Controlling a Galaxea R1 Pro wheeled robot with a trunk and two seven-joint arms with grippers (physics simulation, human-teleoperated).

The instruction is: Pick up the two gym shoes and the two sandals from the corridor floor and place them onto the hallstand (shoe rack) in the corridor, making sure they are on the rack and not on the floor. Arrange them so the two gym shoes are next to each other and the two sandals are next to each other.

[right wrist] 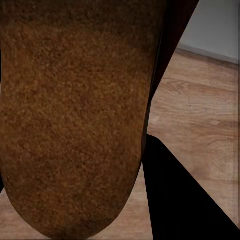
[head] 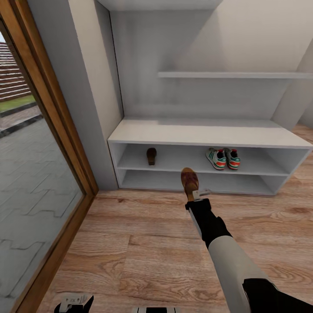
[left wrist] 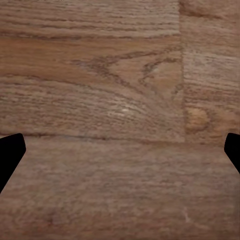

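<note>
- The hallstand (head: 204, 135) is a smooth, matte white-grey bench with a broad flat top, two open shelf tiers beneath it and a thin wall shelf above.
- The corridor floor (head: 143, 243) is light brown wood-plank laminate with clear grain and knots; the left wrist view shows a swirl of grain and a pale knot (left wrist: 196, 118) close up.
- The two gym shoes (head: 222, 158) stand side by side, touching, on the upper tier toward its right end: cream-white low sneakers with green stripes and red-orange patches.
- One sandal (head: 151, 155), dark reddish-brown and flat, lies on the same tier toward its left end, well apart from the sneakers.
- The second sandal (head: 189, 181) is off the floor in front of the lower tier, held at the end of the outstretched right arm, its toe pointing toward the rack.
- In the right wrist view that sandal's sole (right wrist: 75, 115) is a rough, grainy brown surface with a rounded end, lying right against one dark finger (right wrist: 185, 195).
- The right gripper (head: 198, 194) is pinching the sandal at its heel end, though the exact contact is hard to make out.
- The left gripper (head: 73, 303) hangs low over bare floor; its dark fingertips (left wrist: 10, 155) sit at opposite edges of the left wrist view, spread wide with nothing between them.
</note>
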